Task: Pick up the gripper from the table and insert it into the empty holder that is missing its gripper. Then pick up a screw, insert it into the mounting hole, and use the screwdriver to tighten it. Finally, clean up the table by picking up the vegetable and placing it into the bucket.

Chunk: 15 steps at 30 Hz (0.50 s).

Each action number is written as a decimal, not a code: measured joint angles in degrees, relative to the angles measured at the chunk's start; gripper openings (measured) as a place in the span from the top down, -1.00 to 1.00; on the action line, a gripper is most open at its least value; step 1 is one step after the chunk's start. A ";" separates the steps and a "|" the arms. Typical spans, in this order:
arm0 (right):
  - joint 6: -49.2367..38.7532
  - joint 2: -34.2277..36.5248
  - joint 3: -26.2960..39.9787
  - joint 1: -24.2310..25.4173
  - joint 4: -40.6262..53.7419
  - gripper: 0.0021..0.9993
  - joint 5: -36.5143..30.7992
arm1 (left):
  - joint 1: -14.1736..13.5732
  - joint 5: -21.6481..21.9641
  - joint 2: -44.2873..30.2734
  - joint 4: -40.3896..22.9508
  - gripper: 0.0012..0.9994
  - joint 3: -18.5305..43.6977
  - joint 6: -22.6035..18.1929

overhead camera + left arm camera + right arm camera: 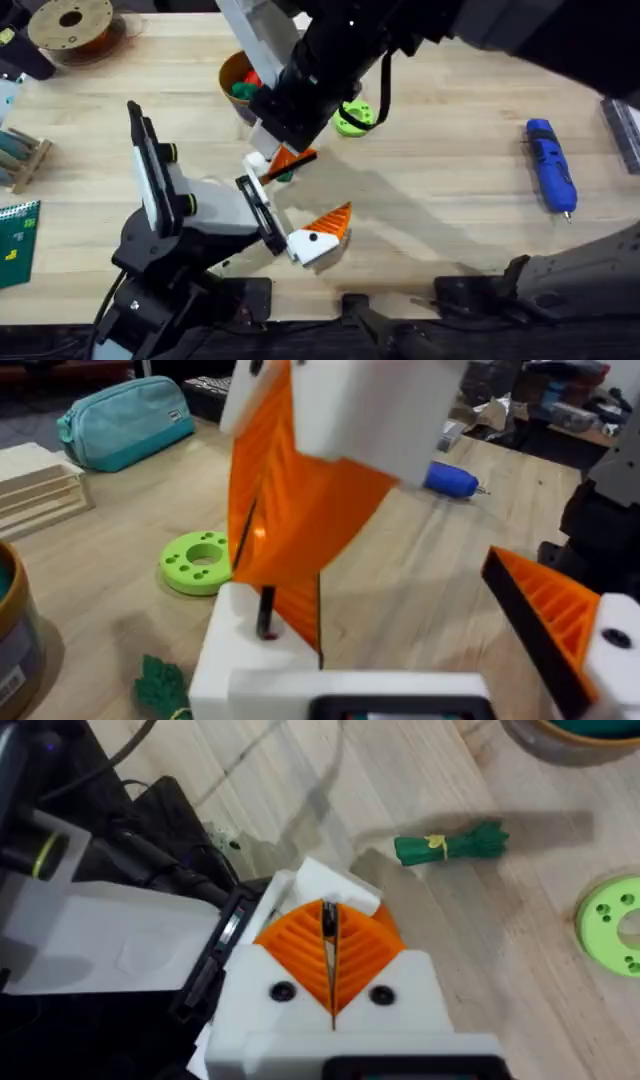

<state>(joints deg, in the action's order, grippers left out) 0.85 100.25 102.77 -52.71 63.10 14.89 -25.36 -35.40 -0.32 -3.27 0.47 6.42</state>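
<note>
We observed the wooden desk [450, 230] carrying all items. The right arm [400, 40] reached across the middle from the right, large and dark under the overhead camera. The left arm [170, 230] rose from its base at the lower left.

The left claw [300, 200] stood open. One orange ribbed finger [555, 615] sat well apart from the white block [235, 660] on the opposite side.

The right claw [330, 935] hung directly over that white block. Its two orange pads [365, 955] were pressed nearly together, and we noted a thin dark pin [266, 612] pinched between them, its lower end at the block. We could not tell whether the pin was a screw.

The bucket [232, 72] stood at the far side of the desk, just beyond the right claw, with coloured items inside. The blue screwdriver [551, 165] lay untouched at the right of the desk, well apart from both claws. A green ring [352, 118] lay flat near the bucket.

The green vegetable [450, 845] lay on the desk just beside the two claws, between them and the bucket, outside the bucket.
</note>
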 joint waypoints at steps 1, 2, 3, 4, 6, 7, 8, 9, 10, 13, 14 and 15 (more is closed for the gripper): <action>-0.01 0.00 0.07 0.00 0.08 0.99 -0.01 | 0.00 0.00 0.02 0.00 -0.97 0.00 0.00; 0.01 0.00 0.15 0.00 0.26 0.99 -0.01 | 0.00 0.00 0.00 0.00 -0.98 0.00 0.00; 0.00 -0.01 0.16 0.00 0.37 0.99 -0.01 | 0.00 0.00 0.00 0.00 -0.97 0.00 -0.01; 0.01 0.00 0.19 0.00 0.44 0.99 -0.01 | 0.00 0.00 0.00 0.00 -0.98 0.00 0.00; 0.00 -0.01 0.19 0.00 0.73 0.99 -0.01 | 0.00 0.00 0.02 0.00 -0.97 0.00 0.00; 0.01 0.00 0.19 0.00 0.93 0.99 -0.03 | 0.00 0.00 0.00 0.00 -0.97 0.00 0.00; 0.01 0.00 0.19 0.00 1.13 0.99 -0.03 | 0.00 0.00 0.02 0.00 -0.98 0.00 0.00; 0.01 -0.01 0.19 0.00 1.28 0.99 -0.08 | 0.00 0.00 0.00 0.00 -0.97 0.00 0.00; 0.01 0.00 0.19 0.00 1.28 0.99 -0.20 | 0.00 0.00 0.00 0.00 -0.97 0.00 0.00; 0.01 0.00 0.21 0.00 1.17 0.99 -0.25 | 0.00 0.00 0.00 0.00 -0.97 0.00 0.00; 0.01 0.00 0.20 0.00 1.09 0.99 -0.25 | 0.00 0.00 0.00 0.00 -0.97 0.00 0.00; 0.01 0.00 0.19 0.00 0.99 0.99 -0.25 | 0.00 0.00 0.00 0.00 -0.97 0.00 0.00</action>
<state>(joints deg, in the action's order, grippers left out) 0.86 100.25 102.96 -52.71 64.09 14.63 -25.36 -35.40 -0.32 -3.27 0.47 6.42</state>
